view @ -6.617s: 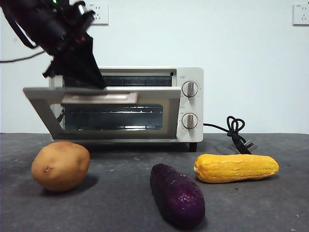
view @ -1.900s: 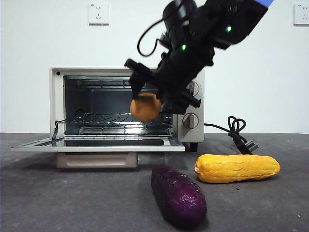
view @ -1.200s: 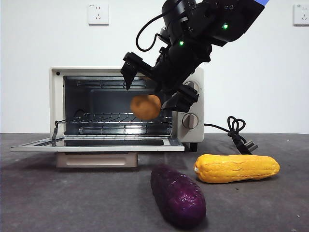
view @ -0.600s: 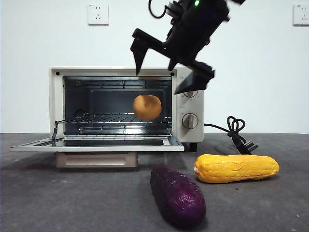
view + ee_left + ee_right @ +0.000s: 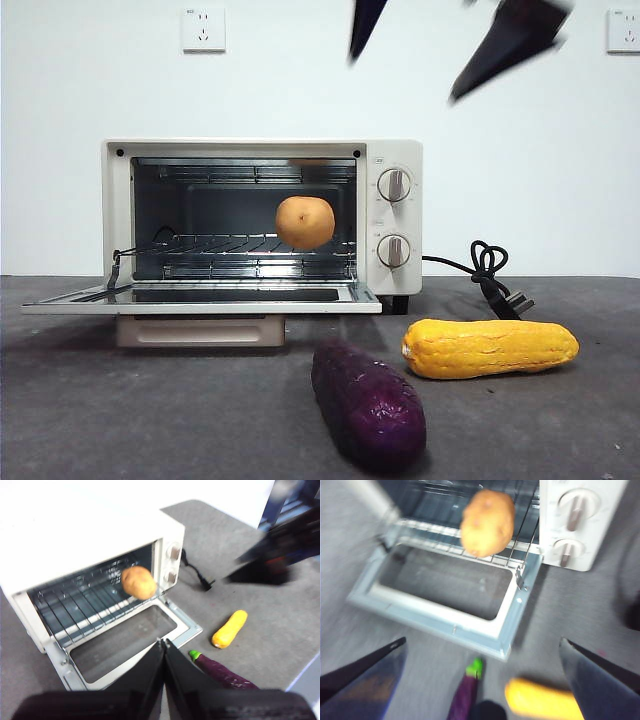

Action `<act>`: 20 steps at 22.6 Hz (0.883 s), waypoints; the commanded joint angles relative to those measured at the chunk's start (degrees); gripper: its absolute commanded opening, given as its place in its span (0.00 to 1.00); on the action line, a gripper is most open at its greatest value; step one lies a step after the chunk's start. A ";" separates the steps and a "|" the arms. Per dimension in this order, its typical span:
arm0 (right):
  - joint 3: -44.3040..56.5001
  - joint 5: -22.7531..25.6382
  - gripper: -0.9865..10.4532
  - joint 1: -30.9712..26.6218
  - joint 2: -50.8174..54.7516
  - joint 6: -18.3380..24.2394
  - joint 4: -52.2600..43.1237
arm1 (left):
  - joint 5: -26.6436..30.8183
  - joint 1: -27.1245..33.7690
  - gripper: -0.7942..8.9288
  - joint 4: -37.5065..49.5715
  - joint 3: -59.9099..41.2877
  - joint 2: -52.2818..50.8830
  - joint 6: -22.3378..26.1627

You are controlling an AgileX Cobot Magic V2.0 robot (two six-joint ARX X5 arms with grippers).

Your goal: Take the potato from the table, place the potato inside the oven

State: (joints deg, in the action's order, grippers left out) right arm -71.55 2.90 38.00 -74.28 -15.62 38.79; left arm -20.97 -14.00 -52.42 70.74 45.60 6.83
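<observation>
The tan-orange potato point(image 5: 305, 222) point(image 5: 139, 582) point(image 5: 487, 522) rests on the wire rack inside the cream oven point(image 5: 395, 150) point(image 5: 100, 535) point(image 5: 580, 520), toward the knob side. The oven door point(image 5: 200, 300) lies flat open. My right gripper point(image 5: 435, 40) point(image 5: 480, 680) hangs open high above the oven, holding nothing; only its two dark tips show at the top of the front view. My left gripper point(image 5: 163, 642) is shut and empty, well back from the oven. The table point(image 5: 150, 410) is dark grey.
A purple eggplant point(image 5: 368, 405) lies in front of the oven door's right end, and a bumpy yellow vegetable point(image 5: 490, 347) lies to its right. The black cord and plug point(image 5: 490, 272) trail from the oven's right side.
The right gripper carried the potato into the oven, let it go on the rack, opened and rose away to the upper right. The oven door, half open at first, now lies flat.
</observation>
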 commanded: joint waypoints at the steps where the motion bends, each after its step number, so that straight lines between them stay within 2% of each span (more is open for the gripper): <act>1: 0.11 -0.02 0.53 0.37 7.37 2.58 3.15 | -0.09 1.86 0.07 5.84 -6.01 3.52 -0.90; 2: 0.11 -0.02 0.53 0.37 10.73 2.64 4.31 | -0.44 3.32 0.07 9.53 -8.83 5.11 -1.22; 5: 0.11 -0.02 0.53 0.37 19.85 2.67 7.74 | -6.58 10.47 0.07 20.87 -14.97 10.60 -4.28; 7: 0.11 0.00 0.53 0.37 24.98 2.64 10.73 | -11.30 16.37 0.07 25.20 -16.04 16.39 -5.38; 10: 0.11 0.00 0.53 0.37 30.10 2.62 14.95 | -14.93 21.97 0.07 29.07 -16.04 25.83 -6.88; 14: 0.11 0.04 0.53 0.37 33.16 1.92 17.53 | -19.65 24.04 0.07 31.54 -16.04 34.34 -7.02; 20: 0.11 0.04 0.53 0.37 34.45 1.53 18.69 | -19.47 24.26 0.07 32.74 -16.04 44.94 -6.49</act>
State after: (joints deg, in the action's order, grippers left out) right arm -71.57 2.96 38.24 -39.92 -13.69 57.41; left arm -40.21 10.02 -20.18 55.11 89.23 -0.03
